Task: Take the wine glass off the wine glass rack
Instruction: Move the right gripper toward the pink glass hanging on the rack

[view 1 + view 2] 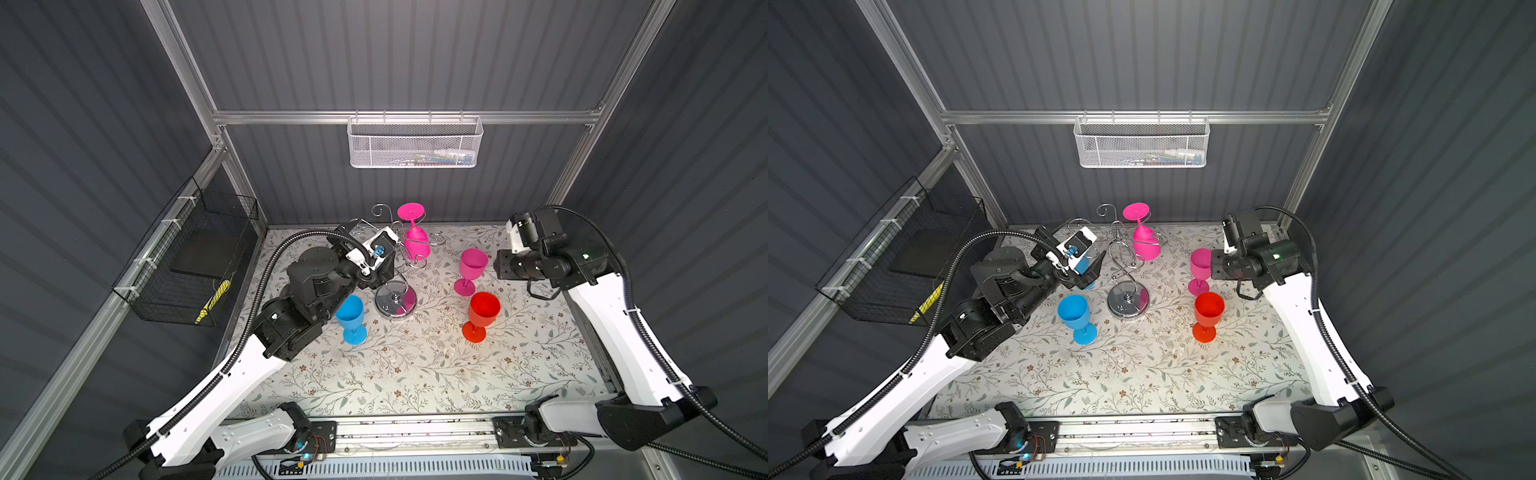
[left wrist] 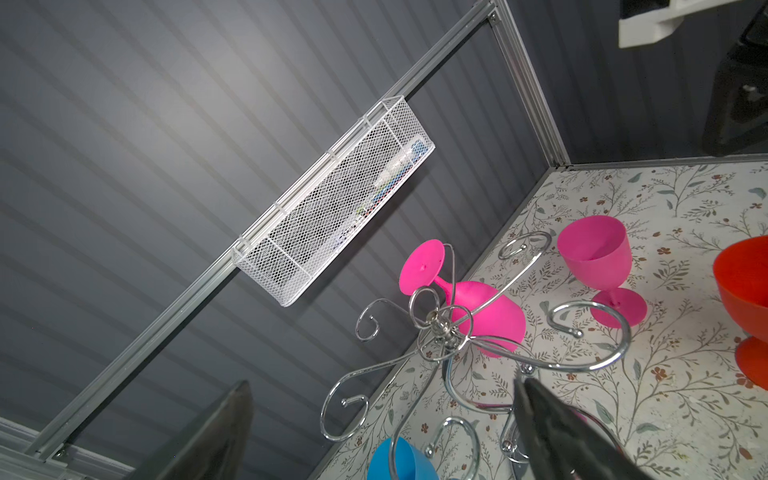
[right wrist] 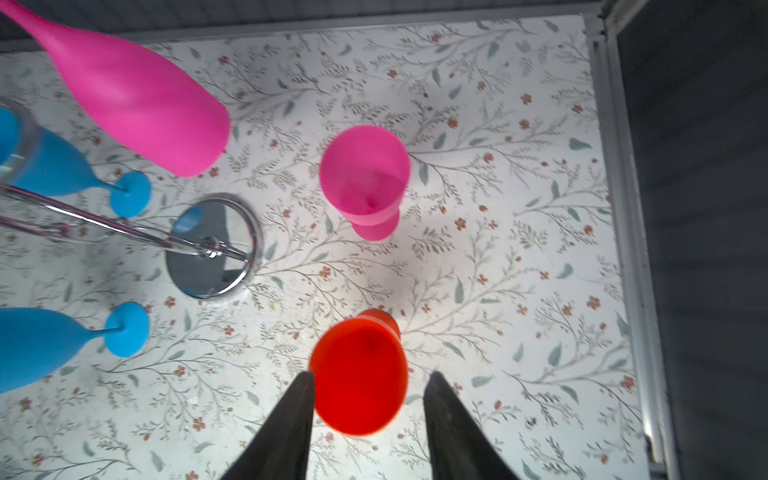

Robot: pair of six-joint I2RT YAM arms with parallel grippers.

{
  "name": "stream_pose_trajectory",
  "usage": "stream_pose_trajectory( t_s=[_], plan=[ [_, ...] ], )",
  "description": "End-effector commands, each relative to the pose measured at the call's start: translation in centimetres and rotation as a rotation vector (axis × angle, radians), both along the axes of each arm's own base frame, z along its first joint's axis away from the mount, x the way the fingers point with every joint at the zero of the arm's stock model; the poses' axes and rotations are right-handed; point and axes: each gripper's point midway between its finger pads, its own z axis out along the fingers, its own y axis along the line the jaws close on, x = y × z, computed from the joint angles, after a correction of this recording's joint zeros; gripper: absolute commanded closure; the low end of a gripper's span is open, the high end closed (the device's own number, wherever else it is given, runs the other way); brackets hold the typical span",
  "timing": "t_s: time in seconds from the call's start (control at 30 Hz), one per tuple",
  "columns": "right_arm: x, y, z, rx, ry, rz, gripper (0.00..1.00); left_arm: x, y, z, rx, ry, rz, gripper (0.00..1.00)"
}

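The left gripper (image 2: 382, 424) has its fingers (image 2: 552, 432) spread fully apart and empty, bracketing the lower scroll arms of the chrome wine glass rack (image 2: 440, 332). In a top view it sits at about 9 o'clock of the rack's stem (image 1: 399, 266), probably lining up for a reach toward the rack's arms.

The right gripper (image 3: 368, 415) shows its fingers (image 3: 449, 419) partly apart with nothing between them; the red glass (image 3: 359, 374) seen in the gap stands below on the tabletop (image 3: 498, 249). In both top views this gripper hangs well apart from the rack, at roughly 3 o'clock of it, just beside the light pink glass (image 1: 471, 266). That suggests it has let go and is clear of the work.

The hot pink wine glass (image 1: 415, 241) hangs upside down, foot (image 1: 410, 211) caught in a scroll arm at about 12 o'clock of the round mirror base (image 1: 395, 299), so 1 glass is not yet off. A blue glass (image 1: 1075, 311) stands upright at 8 o'clock of the base. A further blue glass (image 3: 45, 166) shows beside the rack in the right wrist view; whether it hangs cannot be told.
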Motion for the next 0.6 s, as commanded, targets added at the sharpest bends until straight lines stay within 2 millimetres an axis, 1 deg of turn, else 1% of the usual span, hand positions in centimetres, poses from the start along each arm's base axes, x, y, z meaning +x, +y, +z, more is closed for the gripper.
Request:
stream_pose_trajectory(
  t_s=[0.0,0.13,0.2,0.23,0.27,0.4,0.47,0.57],
  plan=[
    [2.1,4.1,2.0,0.154,-0.054,0.128,0.54,-0.1,1.5,1.3,-0.07,-0.01,0.058,0.0],
    [4.7,7.6,4.7,0.314,-0.094,0.222,0.53,-0.3,2.2,1.3,-0.068,0.001,0.075,0.0],
    [6.2,8.9,5.7,0.379,-0.108,0.247,0.53,-0.5,2.4,1.3,-0.072,0.003,0.078,0.0],
    [6.7,9.8,6.4,0.433,-0.106,0.277,0.54,-0.6,2.6,1.3,-0.077,0.004,0.079,0.0],
    [7.3,10.3,6.8,0.463,-0.11,0.288,0.54,-0.7,2.7,1.2,-0.079,0.008,0.079,0.0],
    [10.3,12.0,7.9,0.593,-0.107,0.307,0.54,-1.0,2.9,0.8,-0.081,0.023,0.079,0.0],
    [11.7,12.5,8.0,0.655,-0.098,0.313,0.55,-1.0,3.0,0.6,-0.081,0.033,0.079,0.0],
    [13.7,13.4,7.7,0.747,-0.068,0.325,0.57,-1.2,2.9,0.3,-0.085,0.043,0.07,0.0]
  ],
)
